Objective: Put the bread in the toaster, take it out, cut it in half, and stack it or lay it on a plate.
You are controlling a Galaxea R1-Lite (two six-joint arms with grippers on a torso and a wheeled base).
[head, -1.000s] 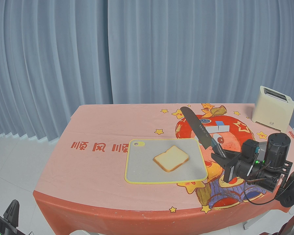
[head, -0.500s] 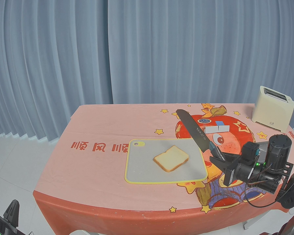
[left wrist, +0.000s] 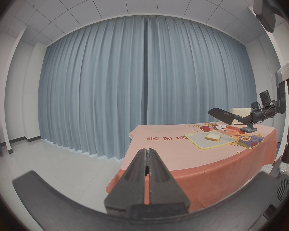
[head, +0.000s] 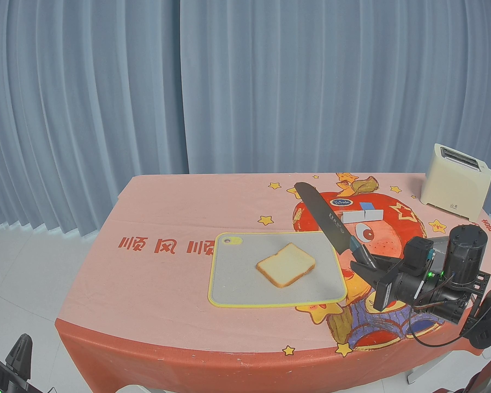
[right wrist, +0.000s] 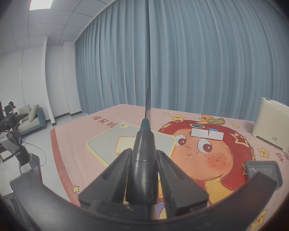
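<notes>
Head view: one slice of white bread, squarish with a domed top and a pale brown crust, lies flat on one grey cutting board rimmed in yellow-green, on one salmon-pink printed tablecloth. The right gripper is clenched around the dark rounded handle of one knife, whose broad black blade slants upward in the air by the board's far right corner, apart from the bread. One cream, boxy toaster stands at the far right corner. Two small rectangular blocks, one white, one blue-topped, lie touching between knife and toaster. The left gripper hangs well off the table's left side, its black fingers pressed together on nothing.
</notes>
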